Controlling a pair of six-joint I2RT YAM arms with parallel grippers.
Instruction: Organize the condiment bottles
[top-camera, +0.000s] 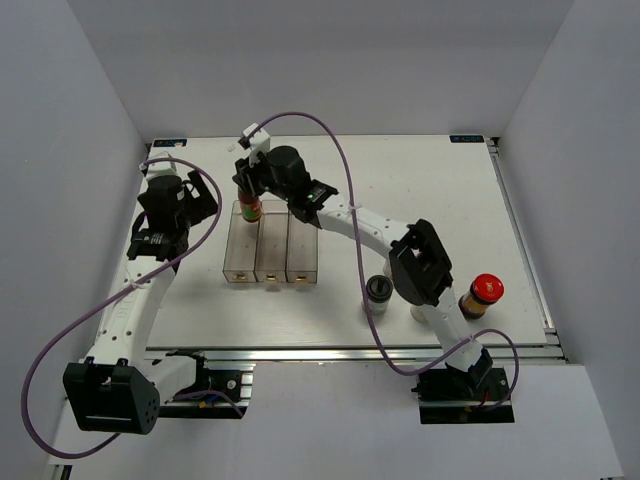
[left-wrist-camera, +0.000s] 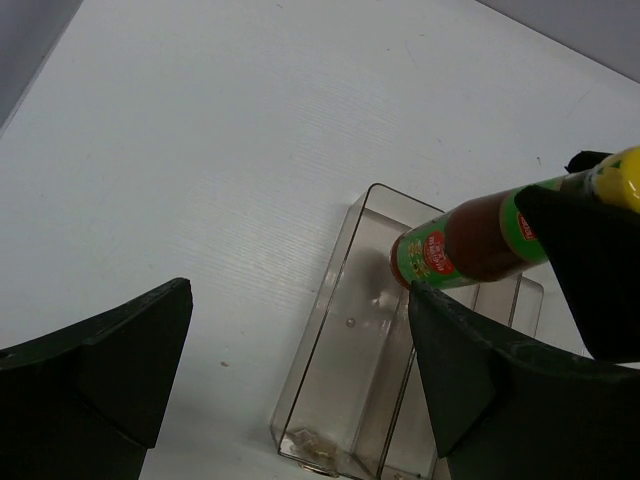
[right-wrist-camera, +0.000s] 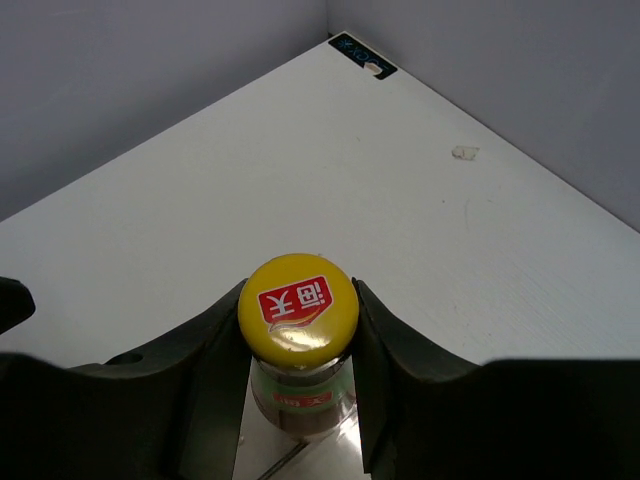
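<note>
My right gripper (top-camera: 247, 192) is shut on the yellow cap of a small brown sauce bottle (top-camera: 249, 208) with a green label. It holds the bottle upright at the far end of the left compartment of the clear tray (top-camera: 270, 278). In the right wrist view both fingers press the cap (right-wrist-camera: 298, 305) from either side, with my right gripper (right-wrist-camera: 298, 322) centred on it. The left wrist view shows the bottle (left-wrist-camera: 470, 240) over the tray (left-wrist-camera: 330, 300); I cannot tell whether its base touches the floor. My left gripper (left-wrist-camera: 300, 370) is open and empty, left of the tray (top-camera: 200, 203).
A black-lidded shaker (top-camera: 378, 290) stands near the front middle of the table. A white jar (top-camera: 418, 313) is partly hidden behind my right arm. A red-lidded dark jar (top-camera: 481, 295) stands at the front right. The tray's other two compartments hold only small bits at their near ends.
</note>
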